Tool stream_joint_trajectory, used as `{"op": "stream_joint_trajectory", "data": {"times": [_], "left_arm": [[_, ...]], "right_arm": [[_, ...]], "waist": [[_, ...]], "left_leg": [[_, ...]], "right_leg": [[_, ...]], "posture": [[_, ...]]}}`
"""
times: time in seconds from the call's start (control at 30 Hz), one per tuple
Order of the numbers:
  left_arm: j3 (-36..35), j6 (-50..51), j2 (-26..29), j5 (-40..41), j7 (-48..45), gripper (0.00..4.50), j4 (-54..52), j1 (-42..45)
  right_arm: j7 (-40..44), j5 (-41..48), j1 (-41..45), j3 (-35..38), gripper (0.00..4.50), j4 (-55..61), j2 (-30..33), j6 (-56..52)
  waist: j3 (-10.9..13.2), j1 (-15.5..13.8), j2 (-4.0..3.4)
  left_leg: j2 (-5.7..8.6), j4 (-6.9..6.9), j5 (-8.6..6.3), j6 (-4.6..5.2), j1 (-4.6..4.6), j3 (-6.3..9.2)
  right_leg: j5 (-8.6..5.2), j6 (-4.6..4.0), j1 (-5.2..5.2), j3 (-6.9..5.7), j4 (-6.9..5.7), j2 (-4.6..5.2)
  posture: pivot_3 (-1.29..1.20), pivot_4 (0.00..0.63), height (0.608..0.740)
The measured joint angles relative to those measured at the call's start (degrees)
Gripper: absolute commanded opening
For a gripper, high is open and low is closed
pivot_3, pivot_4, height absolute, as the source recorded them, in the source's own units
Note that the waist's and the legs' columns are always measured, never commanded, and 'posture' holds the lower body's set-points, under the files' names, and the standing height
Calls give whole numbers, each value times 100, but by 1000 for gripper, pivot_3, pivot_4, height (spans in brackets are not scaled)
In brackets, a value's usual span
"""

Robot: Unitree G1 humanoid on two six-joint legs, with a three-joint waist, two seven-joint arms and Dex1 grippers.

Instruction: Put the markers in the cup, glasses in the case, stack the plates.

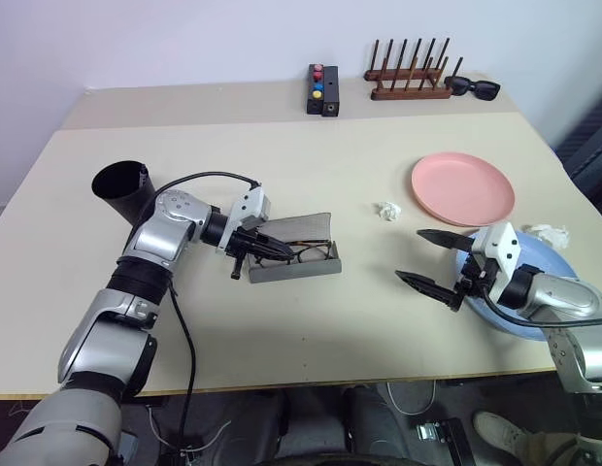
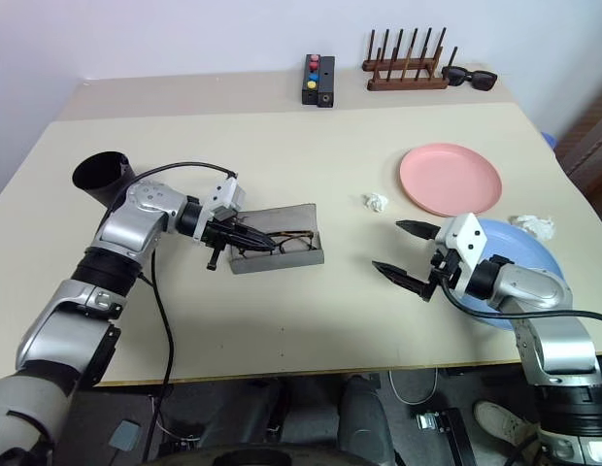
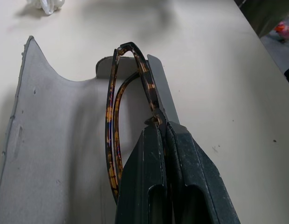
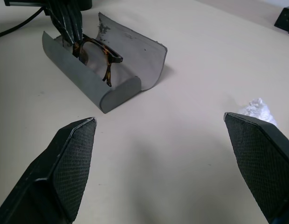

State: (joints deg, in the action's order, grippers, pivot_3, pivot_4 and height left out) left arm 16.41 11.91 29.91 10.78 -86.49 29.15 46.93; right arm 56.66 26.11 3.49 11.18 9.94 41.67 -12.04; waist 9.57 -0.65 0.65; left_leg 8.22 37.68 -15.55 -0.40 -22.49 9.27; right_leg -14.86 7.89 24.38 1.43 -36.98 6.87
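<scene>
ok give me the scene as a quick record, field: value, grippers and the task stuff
left gripper: shut on the glasses, holding them in the open case
right gripper: open, holds nothing, above the table by the blue plate
cup: behind the left arm, upright
pink plate: on the table, apart from the blue one
blue plate: under the right arm
plates stacked: no

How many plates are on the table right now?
2. A pink plate lies toward the far right of the table. A blue plate lies just nearer than it, partly hidden under the open right hand.
</scene>
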Motion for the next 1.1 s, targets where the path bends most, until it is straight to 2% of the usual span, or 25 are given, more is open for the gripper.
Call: {"op": "stream_joint_trajectory", "data": {"times": [0.07,0.27,0.5,0.8,0.83,0.87,1.1], "left_arm": [[0,0,24,0,-16,1376,0,-30],[0,-10,48,-7,-9,4385,0,-124],[-308,34,58,37,274,4461,-51,-70],[-1285,867,-90,605,1383,4461,-847,375],[-1333,877,-160,596,1634,3953,-857,375],[-1350,866,-214,570,1857,3702,-849,375],[-1276,453,-510,-165,3354,141,18,378]], "right_arm": [[0,0,0,8,4500,0,0,-2],[-1,0,1,8,4500,0,0,-11],[-118,-5,67,8,4500,0,-8,-27],[-267,6,236,11,4500,0,-18,-136],[-285,5,254,7,4500,0,-26,-139],[-296,4,277,3,4500,0,-31,-144],[-384,-22,410,-127,4500,0,-100,-151]], "waist": [[0,-2,0],[0,-4,0],[0,-2,0],[0,2,0],[0,0,0],[0,-2,0],[0,-11,1]], "left_leg": [[0,0,0,0,0,0],[0,0,0,0,0,0],[0,1,0,0,0,0],[0,3,0,0,-1,1],[0,4,0,0,-1,1],[0,5,0,0,-1,1],[1,5,0,0,-1,0]], "right_leg": [[0,0,0,0,0,0],[0,0,0,0,0,0],[0,0,0,0,0,0],[0,0,0,0,-2,1],[0,0,0,0,-3,0],[0,0,0,0,-3,0],[0,0,0,0,-2,1]], "posture": [[0,150,740],[0,150,740],[0,150,740],[0,150,740],[0,150,740],[0,150,740],[0,150,740]]}}
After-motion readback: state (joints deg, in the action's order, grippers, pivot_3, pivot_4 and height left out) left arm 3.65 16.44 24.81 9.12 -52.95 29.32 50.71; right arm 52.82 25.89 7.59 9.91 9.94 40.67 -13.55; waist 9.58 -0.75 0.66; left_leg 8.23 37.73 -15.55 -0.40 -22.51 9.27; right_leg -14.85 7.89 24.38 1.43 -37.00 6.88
